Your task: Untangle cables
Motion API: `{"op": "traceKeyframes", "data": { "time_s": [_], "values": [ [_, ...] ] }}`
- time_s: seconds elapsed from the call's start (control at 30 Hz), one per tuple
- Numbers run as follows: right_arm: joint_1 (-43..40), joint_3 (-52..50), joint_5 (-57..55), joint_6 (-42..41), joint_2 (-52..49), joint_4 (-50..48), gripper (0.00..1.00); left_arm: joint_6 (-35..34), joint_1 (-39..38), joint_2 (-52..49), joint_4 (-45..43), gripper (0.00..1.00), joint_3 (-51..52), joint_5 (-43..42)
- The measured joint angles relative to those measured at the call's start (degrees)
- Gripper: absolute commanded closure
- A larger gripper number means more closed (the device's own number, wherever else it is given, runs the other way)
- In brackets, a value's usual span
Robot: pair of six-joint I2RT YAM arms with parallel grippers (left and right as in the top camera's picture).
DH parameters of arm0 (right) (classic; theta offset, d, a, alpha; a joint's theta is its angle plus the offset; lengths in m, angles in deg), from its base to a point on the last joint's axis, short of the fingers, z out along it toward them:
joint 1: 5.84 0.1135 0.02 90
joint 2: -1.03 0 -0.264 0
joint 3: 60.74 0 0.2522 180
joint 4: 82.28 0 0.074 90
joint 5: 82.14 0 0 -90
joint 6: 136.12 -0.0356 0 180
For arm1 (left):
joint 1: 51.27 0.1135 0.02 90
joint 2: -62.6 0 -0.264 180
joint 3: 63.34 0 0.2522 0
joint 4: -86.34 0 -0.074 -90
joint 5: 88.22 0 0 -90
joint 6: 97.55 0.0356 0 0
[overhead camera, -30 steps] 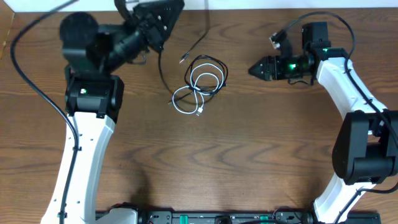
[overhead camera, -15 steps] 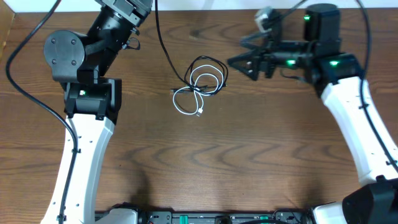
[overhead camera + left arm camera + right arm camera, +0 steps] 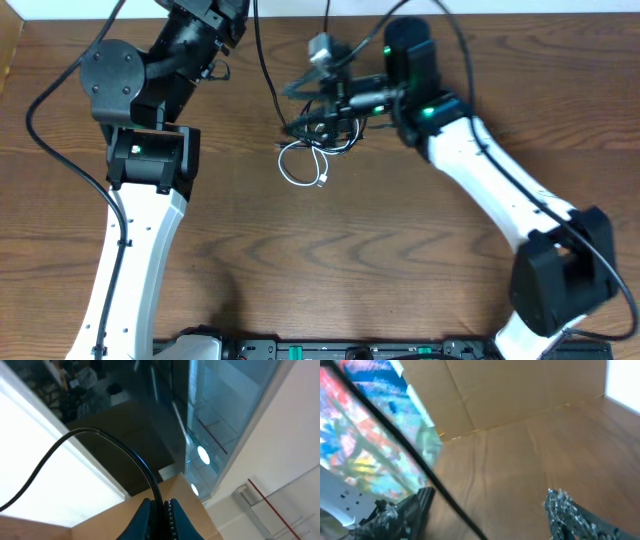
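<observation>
Wood-grain table (image 3: 350,260), cardboard panel (image 3: 520,390) beyond — black and white cables (image 3: 318,142) coiled together

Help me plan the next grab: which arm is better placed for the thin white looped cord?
Right: the right gripper is open near the thin white cord; the left gripper is shut on the thin black cord.

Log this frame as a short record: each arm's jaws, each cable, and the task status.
left gripper: jaws shut on black cable, held up off the table
right gripper: jaws open, over the coils; black cable runs between them, not gripped
black cable: one stretch lifted, the rest coiled on table
white cable: lying on table, loops overlapping the black coil
status: not yet untangled
</observation>
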Motion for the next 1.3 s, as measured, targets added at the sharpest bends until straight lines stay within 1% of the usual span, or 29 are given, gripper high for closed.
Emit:
{"op": "traceKeyframes", "data": {
  "time_s": [0.03, 0.07, 0.1, 0.13, 0.2, 0.27, 0.37, 0.4, 0.43, 0.47, 0.5, 0.53, 0.57, 0.63, 0.67, 0.7, 0.77, 0.8, 0.87, 0.9, 0.97, 1.1, 1.3],
  "values": [
    [1.3, 0.0, -0.2, -2.4, -1.4, -2.8, 0.35, -0.2, 0.0, 0.0, 1.4, 0.93, 0.0, 0.0],
    [1.8, 0.0, -0.1, -3.3, -1.7, -3.4, 0.36, -0.3, 0.0, 0.0, 2.0, 0.93, 0.0, 0.0],
    [2.4, 0.0, -0.3, -4.1, -1.9, -3.9, 0.42, -0.4, 0.0, 0.0, 2.9, 0.92, 0.0, -0.1],
    [2.9, 0.0, -0.5, -4.8, -1.9, -4.2, 0.51, -0.4, 0.0, 0.0, 3.8, 0.92, 0.0, -0.2],
    [3.6, 0.0, -1.1, -6.4, -1.9, -4.5, 0.81, -0.4, 0.0, 0.0, 4.3, 0.92, 0.0, -0.4],
    [3.7, 0.0, -2.0, -7.8, -1.9, -4.7, 0.99, -0.4, 0.0, 0.0, 4.3, 0.92, 0.0, -0.7],
    [3.7, 0.0, -2.9, -10.4, -1.9, -4.8, 0.99, -0.4, 0.0, 0.0, 7.1, 0.92, 0.0, -1.3],
    [3.6, 0.0, -3.1, -11.6, -1.9, -4.8, 0.99, -0.3, 0.0, 0.0, 9.3, 0.88, -0.1, -1.5],
    [3.4, 0.0, -3.4, -12.4, -1.9, -4.3, 0.99, -0.3, 0.0, 0.0, 11.3, 0.83, -0.2, -1.5],
    [2.9, 0.0, -4.1, -13.7, -1.9, -2.8, 0.99, 0.6, 0.0, 0.0, 14.4, 0.75, -0.2, -1.6],
    [2.4, 0.0, -5.2, -14.2, -1.9, -0.8, 0.99, 2.0, 0.1, 0.0, 17.7, 0.71, -0.4, -1.6],
    [1.7, 0.0, -6.0, -14.6, -1.9, 0.2, 0.99, 3.3, 0.2, 0.0, 19.7, 0.65, -0.5, -1.7],
    [1.0, 0.0, -7.3, -15.0, -1.9, 2.2, 0.99, 5.2, 0.4, 0.0, 23.7, 0.61, -0.6, -1.6],
    [-1.0, 0.0, -10.3, -15.4, -1.7, 5.8, 0.99, 10.2, 0.9, -0.1, 30.3, 0.42, -0.5, -0.8],
    [-1.6, 0.0, -11.4, -15.3, -1.6, 7.0, 0.99, 12.0, 1.0, -0.1, 32.3, 0.33, -0.6, -0.1],
    [-2.3, -0.1, -13.1, -14.6, -0.8, 9.9, 0.99, 14.2, 1.1, 0.0, 35.6, 0.31, -0.6, 1.0],
    [-2.8, -0.3, -16.9, -12.9, 1.6, 14.9, 0.99, 17.8, 1.1, 0.0, 39.7, 0.28, -0.6, 2.5],
    [-2.7, -0.3, -19.9, -11.7, 4.2, 17.7, 0.99, 20.8, 1.1, 0.0, 42.0, 0.28, -0.5, 3.3],
    [-2.9, -0.3, -25.6, -10.3, 9.4, 21.9, 0.99, 24.2, 1.1, 0.0, 43.8, 0.27, -0.6, 3.9],
    [-3.2, -0.3, -27.9, -10.0, 12.2, 22.6, 0.99, 26.8, 1.1, 0.0, 45.6, 0.27, -0.6, 4.3],
    [-4.7, -0.3, -31.2, -10.1, 16.8, 23.0, 0.99, 30.0, 1.1, 0.0, 47.1, 0.27, -0.6, 4.5],
    [-12.4, -0.3, -36.1, -12.7, 25.4, 21.8, 0.99, 36.4, 1.1, 0.0, 50.2, 0.27, -0.6, 4.6],
    [-21.6, -0.3, -40.0, -19.4, 31.5, 15.8, 0.99, 42.9, 1.1, 0.0, 52.0, 0.27, -0.6, 4.7]
  ]
}}
